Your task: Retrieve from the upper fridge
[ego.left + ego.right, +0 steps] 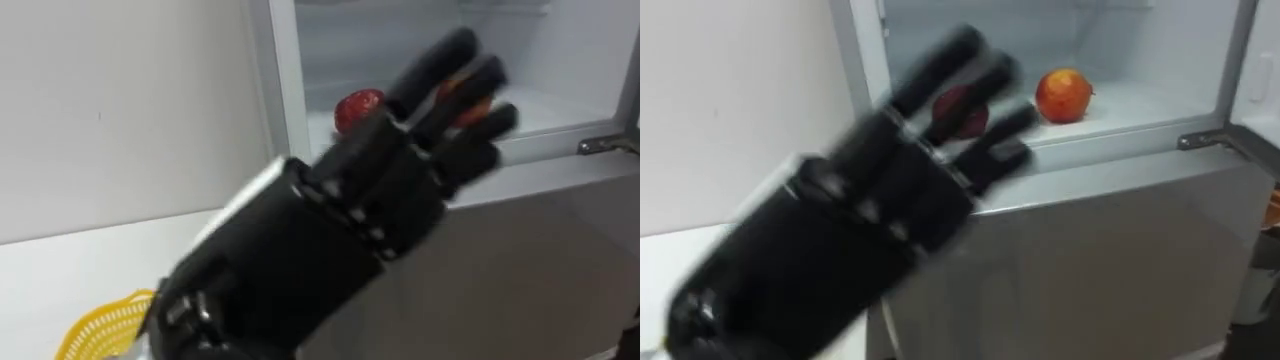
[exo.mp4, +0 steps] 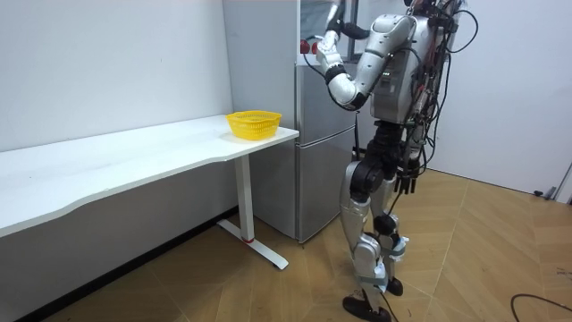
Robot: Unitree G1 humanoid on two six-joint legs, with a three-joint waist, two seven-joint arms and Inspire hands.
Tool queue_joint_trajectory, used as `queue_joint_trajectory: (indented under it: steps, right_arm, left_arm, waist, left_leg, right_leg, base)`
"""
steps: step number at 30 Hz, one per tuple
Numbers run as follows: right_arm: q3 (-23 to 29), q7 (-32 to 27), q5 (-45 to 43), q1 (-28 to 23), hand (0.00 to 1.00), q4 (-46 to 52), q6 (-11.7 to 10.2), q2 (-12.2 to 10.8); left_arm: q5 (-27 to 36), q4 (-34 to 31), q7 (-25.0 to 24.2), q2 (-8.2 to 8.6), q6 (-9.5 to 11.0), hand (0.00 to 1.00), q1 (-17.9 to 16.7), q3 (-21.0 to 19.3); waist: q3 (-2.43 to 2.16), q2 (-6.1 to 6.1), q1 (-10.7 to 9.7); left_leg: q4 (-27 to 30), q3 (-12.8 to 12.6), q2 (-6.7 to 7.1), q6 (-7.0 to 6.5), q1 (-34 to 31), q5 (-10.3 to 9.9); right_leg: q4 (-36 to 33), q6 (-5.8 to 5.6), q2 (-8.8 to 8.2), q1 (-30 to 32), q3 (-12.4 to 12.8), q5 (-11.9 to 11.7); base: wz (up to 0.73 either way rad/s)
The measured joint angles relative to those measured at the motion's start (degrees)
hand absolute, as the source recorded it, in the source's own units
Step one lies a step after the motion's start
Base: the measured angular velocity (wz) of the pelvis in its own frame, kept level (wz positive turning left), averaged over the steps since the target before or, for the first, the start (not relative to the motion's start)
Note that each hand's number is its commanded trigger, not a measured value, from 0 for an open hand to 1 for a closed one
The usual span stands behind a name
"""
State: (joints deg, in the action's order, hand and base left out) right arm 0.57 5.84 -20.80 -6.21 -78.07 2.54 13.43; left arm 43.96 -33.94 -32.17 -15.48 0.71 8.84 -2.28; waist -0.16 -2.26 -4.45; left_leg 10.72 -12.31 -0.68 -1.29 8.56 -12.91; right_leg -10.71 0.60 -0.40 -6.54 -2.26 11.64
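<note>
I have the robot standing square to the fridge (image 2: 322,161), at the end of the worktop (image 2: 134,152), with the upper compartment open at head height. Its left hand (image 1: 375,195) is raised to shelf level. The fingers are straight, loosely spread and holding nothing, and they point into the opening. I cannot tell whether the fingertips touch the fruit.

Two pieces sit on the shelf (image 1: 1140,108), close to its front edge where a reach from outside can get at them. A dark red fruit (image 1: 357,108) is on the left and an orange-red fruit (image 1: 1063,95) is to its right, a little apart. The hand lines up roughly between the two, so I can't say which it is aimed at.

I judge this to be the reach, with the grasp not yet made. The yellow basket (image 1: 105,325) stands on the worktop's end nearest the fridge, which I take to be the drop-off. The next move calls for curling round one fruit without knocking the other off the ledge.
</note>
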Motion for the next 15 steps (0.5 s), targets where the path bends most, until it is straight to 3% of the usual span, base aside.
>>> queue_joint_trajectory:
  steps: [2,3,5,8,12,15]
  right_arm:
    - [3.37,-0.33,-0.05,-1.88,0.0,0.48,-0.51,-0.81]
    - [3.92,-0.47,-0.07,-2.23,0.0,0.47,-0.76,-0.9]
    - [7.05,-1.27,-0.92,-4.06,0.0,0.51,-2.15,-1.15]
    - [8.89,-1.99,-2.1,-5.18,0.0,0.53,-2.93,-1.19]
    - [12.06,-2.52,-2.19,-6.97,0.0,1.85,-3.0,-1.17]
    - [12.31,-3.27,-2.94,-7.68,0.0,3.02,-3.15,-1.17]
  left_arm:
    - [-4.29,-1.15,5.23,0.11,2.42,0.0,-1.49,-7.4]
    - [-5.21,-1.64,6.86,0.06,2.79,0.0,-2.05,-9.13]
    - [-8.92,-2.2,13.6,-0.09,4.96,0.0,-4.66,-17.32]
    - [-13.95,-2.11,23.53,-0.11,7.22,0.0,-6.34,-25.57]
    - [-19.17,-1.67,36.15,0.11,9.68,0.0,-11.7,-33.75]
    - [-23.66,3.26,44.89,0.12,10.81,0.0,-15.27,-37.95]
  waist:
    - [0.07,0.13,1.64]
    - [0.07,0.1,2.32]
    - [0.07,0.1,3.95]
    - [0.21,0.45,6.55]
    - [-0.01,0.21,8.06]
    - [0.21,-0.2,9.54]
  left_leg:
    - [-0.01,0.88,0.15,0.0,0.27,0.0]
    - [-0.01,0.92,0.16,0.0,0.28,0.0]
    - [-0.04,1.63,0.31,0.0,0.49,0.0]
    - [-0.08,2.66,0.56,0.02,0.55,-0.02]
    - [-0.07,4.58,0.6,0.02,0.23,-0.04]
    - [0.05,5.79,1.01,0.02,0.22,-0.04]
  right_leg:
    - [0.09,0.12,-0.24,-0.69,-1.26,0.22]
    - [0.1,0.12,-0.21,-0.7,-1.22,0.22]
    - [-0.02,0.15,-0.24,-1.05,-1.97,0.3]
    - [0.24,0.17,-0.4,-1.61,-3.31,0.54]
    - [0.88,0.09,-0.5,-1.98,-4.86,0.66]
    - [0.78,0.09,-0.59,-2.44,-5.79,0.76]
  base:
    - [0.17]
    - [0.09]
    - [0.12]
    - [0.21]
    - [0.27]
    - [0.21]
